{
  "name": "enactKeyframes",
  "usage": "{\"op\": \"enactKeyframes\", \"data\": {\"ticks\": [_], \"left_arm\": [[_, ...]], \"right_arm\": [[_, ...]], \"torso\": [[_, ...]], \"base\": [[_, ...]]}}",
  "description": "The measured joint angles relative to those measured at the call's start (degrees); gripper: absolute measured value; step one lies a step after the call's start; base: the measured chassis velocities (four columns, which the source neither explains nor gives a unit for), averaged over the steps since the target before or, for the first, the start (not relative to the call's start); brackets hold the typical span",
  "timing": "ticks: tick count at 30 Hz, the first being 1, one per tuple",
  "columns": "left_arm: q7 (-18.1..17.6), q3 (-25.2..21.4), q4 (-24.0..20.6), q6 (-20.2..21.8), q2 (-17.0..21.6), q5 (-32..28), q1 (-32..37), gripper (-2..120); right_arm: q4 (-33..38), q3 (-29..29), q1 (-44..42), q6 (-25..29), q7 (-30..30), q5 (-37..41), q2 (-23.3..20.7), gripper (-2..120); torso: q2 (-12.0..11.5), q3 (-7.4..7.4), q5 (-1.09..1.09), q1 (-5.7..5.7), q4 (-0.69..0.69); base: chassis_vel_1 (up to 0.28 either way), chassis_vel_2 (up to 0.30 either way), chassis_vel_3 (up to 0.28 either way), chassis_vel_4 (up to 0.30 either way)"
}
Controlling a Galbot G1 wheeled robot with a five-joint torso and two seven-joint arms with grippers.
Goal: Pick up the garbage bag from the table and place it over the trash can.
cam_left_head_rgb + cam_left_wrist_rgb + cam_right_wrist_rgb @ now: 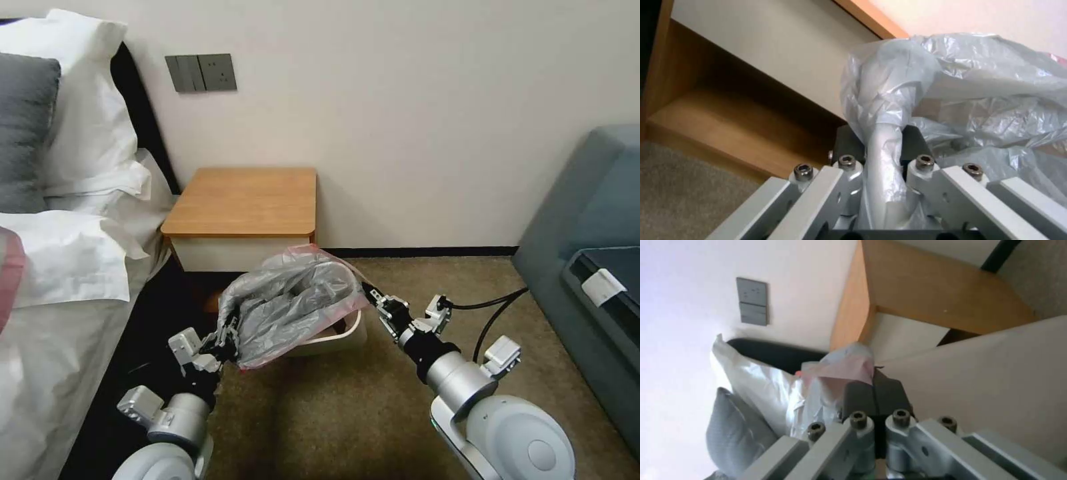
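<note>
Garbage bag (293, 303) already lifted clear of the table (247, 200), whose top lay bare; held stretched between the two arms over the trash can (347, 333), on the carpet (373, 413) in front of the table and near the bed (60, 280). Left gripper (223, 343) clamped on a gathered fold at the bag's near-left edge, the plastic pinched between the pads (849, 143) in the left wrist view. Right gripper (373, 297) closed on the pinkish-red rim at the far-right side, jaws pressed together over the film in the right wrist view, beside the bin's cream wall (996, 380). Pick-up judged complete. Still outstanding, by appearance: opening of the mouth, lowering over the rim's right side, and release; bag crumpled and bunched, its left part already over the bin's left edge.
</note>
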Motion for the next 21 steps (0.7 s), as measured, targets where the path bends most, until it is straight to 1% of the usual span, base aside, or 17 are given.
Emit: {"op": "enactKeyframes", "data": {"ticks": [8,15,21], "left_arm": [[-0.1,-0.1,0.1,-0.1,0.0,0.0,-0.3,8],[-0.6,-1.2,0.1,-0.1,0.1,-0.6,-0.5,8],[-0.7,-2.2,-0.1,0.4,0.1,-2.1,-0.8,8]], "right_arm": [[1.9,-0.7,-2.9,-0.9,1.3,-2.8,-1.5,0],[3.6,-0.8,-4.7,-1.7,3.6,-3.2,-3.1,0],[3.0,-0.8,-4.9,-2.8,4.1,-3.4,-3.4,0]], "torso": [[0.0,0.00,0.00,0.00,0.00],[0.0,0.00,0.00,0.00,0.00],[0.0,0.00,0.00,0.00,0.00]], "base": [[0.000,0.000,0.000,0.000],[0.000,0.000,0.000,0.000],[0.000,0.000,0.000,0.000]]}}
